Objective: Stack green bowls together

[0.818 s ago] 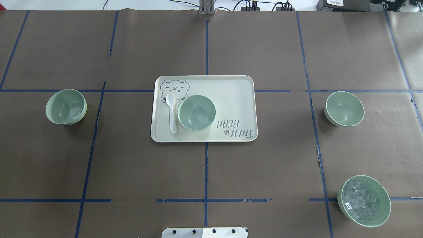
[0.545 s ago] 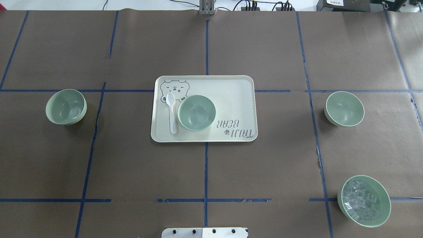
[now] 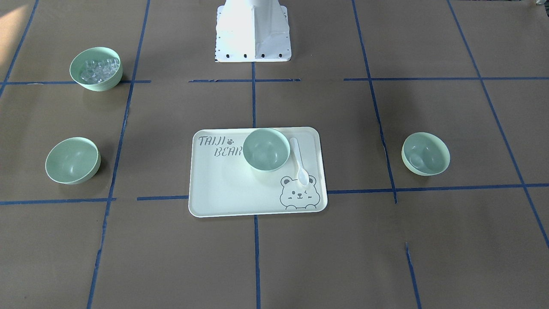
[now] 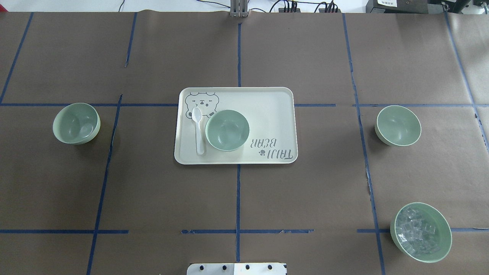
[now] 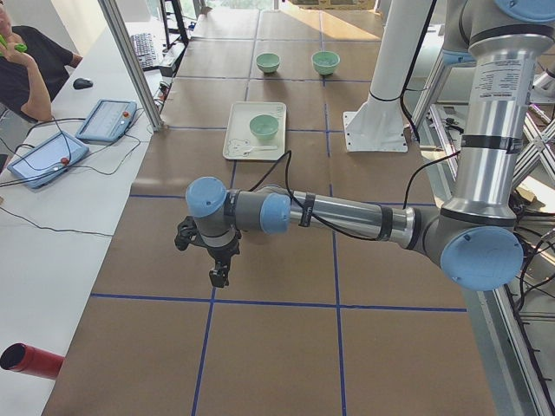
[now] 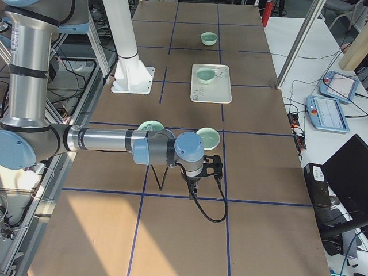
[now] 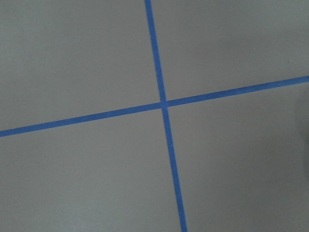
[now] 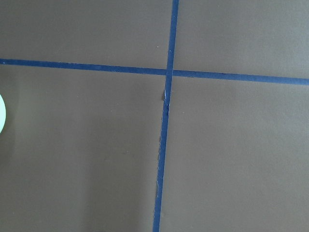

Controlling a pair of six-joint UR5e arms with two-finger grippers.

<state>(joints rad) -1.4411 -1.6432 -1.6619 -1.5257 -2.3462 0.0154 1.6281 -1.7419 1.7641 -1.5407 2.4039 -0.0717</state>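
Four green bowls, well apart: left bowl [image 4: 76,123], right bowl [image 4: 398,125], ice bowl, middle bowl [image 4: 227,130] on the tray [image 4: 272,103] beside a spoon [image 4: 198,131]. Left gripper [image 5: 217,273] and right gripper [image 6: 195,181] hang over bare table — jaw state, cannot tell. Risks: taking the look-alike ice bowl [image 4: 420,232] by mistake, or a smooth rim slipping from the pinch.

We are viewing a plain stretch of the brown table [image 7: 72,53]. Two strips of blue tape are crossing on it. The first strip [image 7: 82,121] is running from the left edge to the right edge, rising slightly toward the right. The second strip [image 7: 173,159] is running from top to bottom, leaning a little. They are meeting just right of centre. We are noting a tiny pale speck [image 7: 288,61] at upper right.
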